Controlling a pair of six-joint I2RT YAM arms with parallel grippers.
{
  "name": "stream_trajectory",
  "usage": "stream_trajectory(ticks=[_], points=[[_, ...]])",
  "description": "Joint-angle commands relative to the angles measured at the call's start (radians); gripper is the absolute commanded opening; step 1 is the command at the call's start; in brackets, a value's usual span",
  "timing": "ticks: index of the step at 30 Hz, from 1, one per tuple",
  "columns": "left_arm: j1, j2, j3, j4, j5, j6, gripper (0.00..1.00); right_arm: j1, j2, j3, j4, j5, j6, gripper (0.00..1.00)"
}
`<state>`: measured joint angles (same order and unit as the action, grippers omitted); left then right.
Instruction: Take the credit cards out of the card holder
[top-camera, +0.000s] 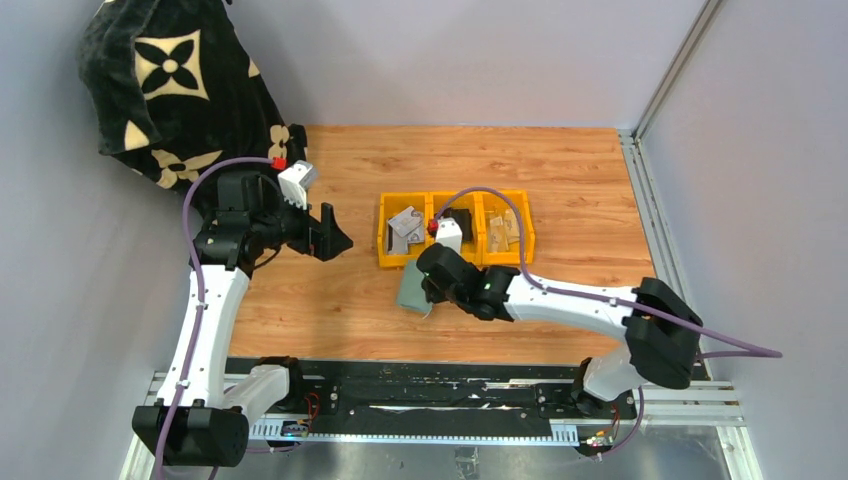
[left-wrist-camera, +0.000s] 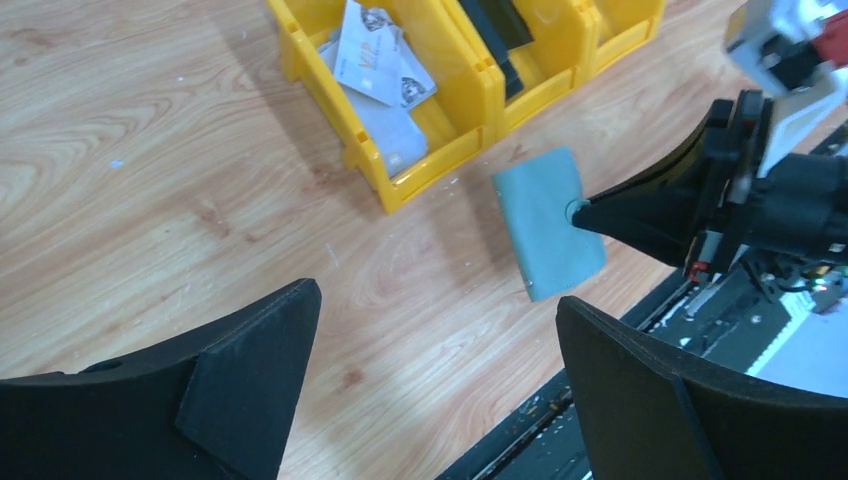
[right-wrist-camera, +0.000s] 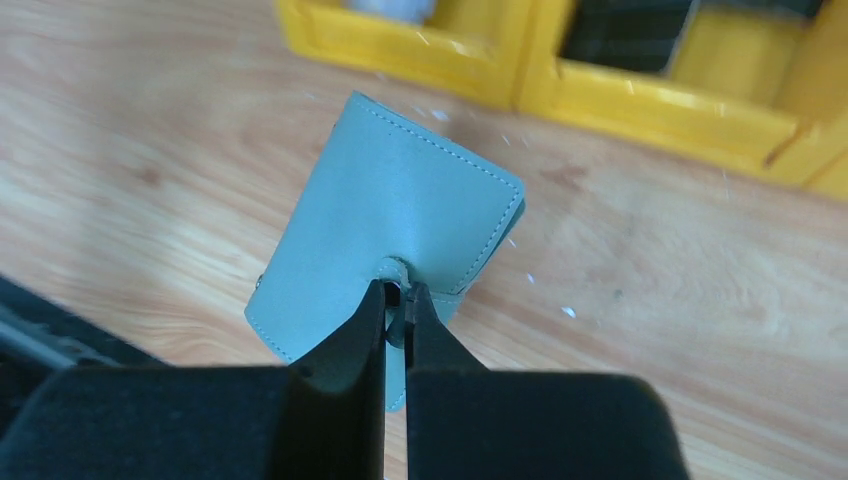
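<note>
Pinch holding: right hand (right-wrist-camera: 395, 300) pressed together on the snap edge of the sage-green card holder (right-wrist-camera: 385, 200), which hangs folded shut, tilted, just in front of the yellow bin tray (right-wrist-camera: 640, 105). Left hand (left-wrist-camera: 435, 310) hovers spread wide, gripping nothing. Opening step, by my read: next the left must catch a flap and unfold it. No credit cards showing from it.

The folded leather card holder (right-wrist-camera: 385, 215) is pale sage-green with matching stitching. The plastic three-compartment bin (left-wrist-camera: 435, 160) is bright yellow. The draped fabric (top-camera: 170, 110) is black with cream flower motifs. The tabletop (top-camera: 560, 170) shows orange-brown woodgrain.
</note>
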<state>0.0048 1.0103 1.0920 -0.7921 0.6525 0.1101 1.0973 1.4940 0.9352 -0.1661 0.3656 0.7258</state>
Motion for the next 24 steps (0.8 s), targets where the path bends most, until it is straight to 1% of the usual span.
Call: stream_trajectory(ticks=[1,4,5,8,12,16,21,24], points=[[0.006,-0.014,-0.003,-0.007,0.116,-0.061,1.0,0.015,-0.087,0.113,0.061,-0.024,-0.156,0.0],[0.006,-0.016,-0.009,-0.007,0.212,-0.103,1.0,0.015,-0.112,0.181,0.107,-0.051,-0.241,0.0],[0.006,-0.018,-0.01,-0.007,0.272,-0.137,1.0,0.015,-0.114,0.21,0.12,-0.056,-0.261,0.0],[0.006,-0.022,-0.004,-0.009,0.389,-0.182,1.0,0.015,-0.109,0.283,0.143,-0.069,-0.285,0.0],[0.006,-0.024,0.01,-0.007,0.442,-0.234,1.0,0.023,-0.092,0.359,0.157,-0.086,-0.304,0.0],[0.006,-0.032,0.016,-0.007,0.473,-0.258,0.98,0.041,-0.071,0.403,0.218,-0.111,-0.334,0.0],[0.006,-0.024,0.038,-0.007,0.5,-0.267,0.79,0.067,-0.049,0.436,0.236,-0.148,-0.369,0.0],[0.006,-0.021,0.041,-0.006,0.513,-0.258,0.59,0.087,-0.056,0.42,0.253,-0.142,-0.388,0.0]])
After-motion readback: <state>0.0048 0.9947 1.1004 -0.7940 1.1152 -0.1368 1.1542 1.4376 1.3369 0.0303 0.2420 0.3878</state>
